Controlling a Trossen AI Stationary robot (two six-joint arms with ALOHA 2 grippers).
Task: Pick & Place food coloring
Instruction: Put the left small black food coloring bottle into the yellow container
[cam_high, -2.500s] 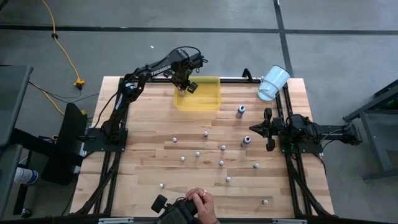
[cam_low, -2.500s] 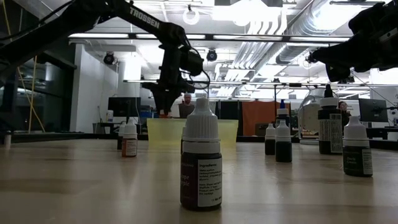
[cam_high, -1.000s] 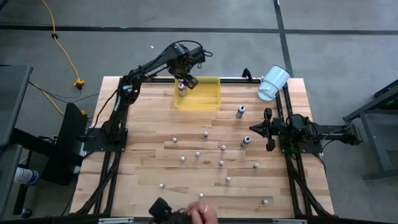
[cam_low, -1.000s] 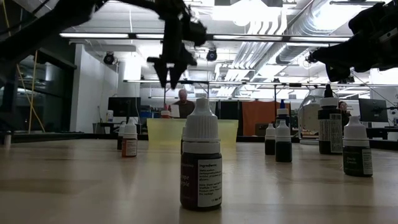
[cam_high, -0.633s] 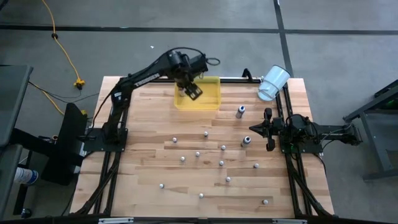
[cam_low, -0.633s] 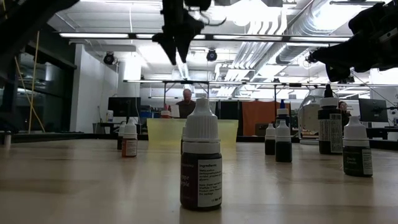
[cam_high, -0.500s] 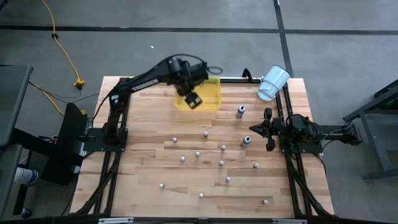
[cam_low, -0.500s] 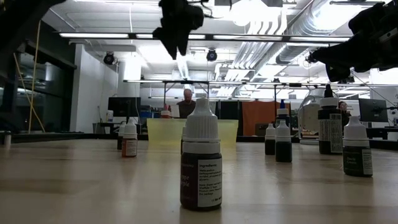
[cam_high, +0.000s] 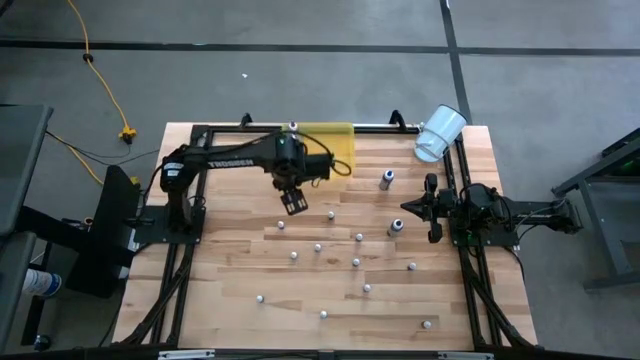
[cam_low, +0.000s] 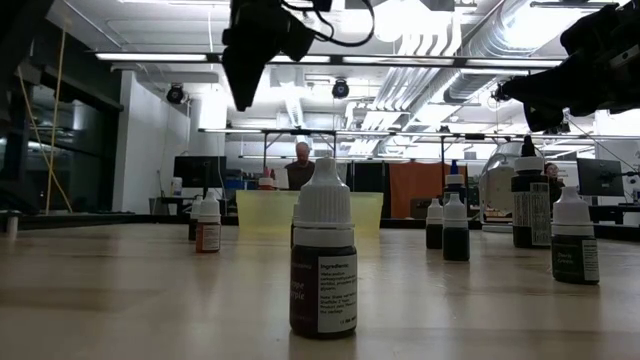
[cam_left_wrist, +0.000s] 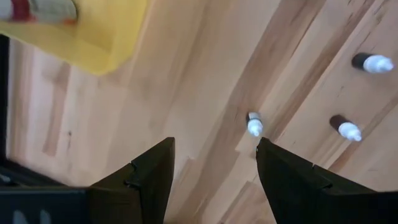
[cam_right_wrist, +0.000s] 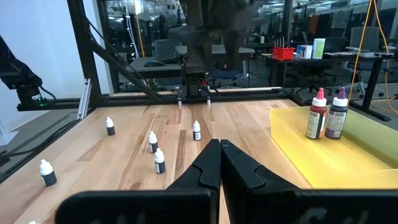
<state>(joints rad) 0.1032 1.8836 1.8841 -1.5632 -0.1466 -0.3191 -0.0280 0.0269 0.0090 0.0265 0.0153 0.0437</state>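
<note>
From the top, the left gripper (cam_high: 293, 203) hangs over bare wood just near of the yellow tray (cam_high: 342, 150), fingers spread and nothing in them. The arm covers the left part of the tray, so only a bottle cap shows of its contents here. The bottles (cam_high: 318, 247) are scattered across the middle and near part of the table (cam_high: 230, 270), all standing apart, with two bigger ones (cam_high: 386, 179) toward the right. A white cup (cam_high: 438, 133) lies tipped at the far right corner. The right gripper (cam_high: 431, 209) sits parked at the right edge, pinched shut and empty. At table level, one dark bottle (cam_low: 323, 262) stands right in front and blocks part of the tray (cam_low: 262, 210) behind it; more bottles sit to the right (cam_low: 573, 238) and one to the left (cam_low: 207, 224). A person stands way back in the room. Left wrist cam looks straight down past its open fingers (cam_left_wrist: 146, 180) at a small bottle (cam_left_wrist: 254, 125) on the wood, two more (cam_left_wrist: 345, 127) off to the side, and a tray corner (cam_left_wrist: 102, 37). Right wrist cam shows its closed tips (cam_right_wrist: 219, 163), loose bottles (cam_right_wrist: 158, 161) on the wood, and two bottles (cam_right_wrist: 316, 114) standing upright inside the tray (cam_right_wrist: 323, 162).
</note>
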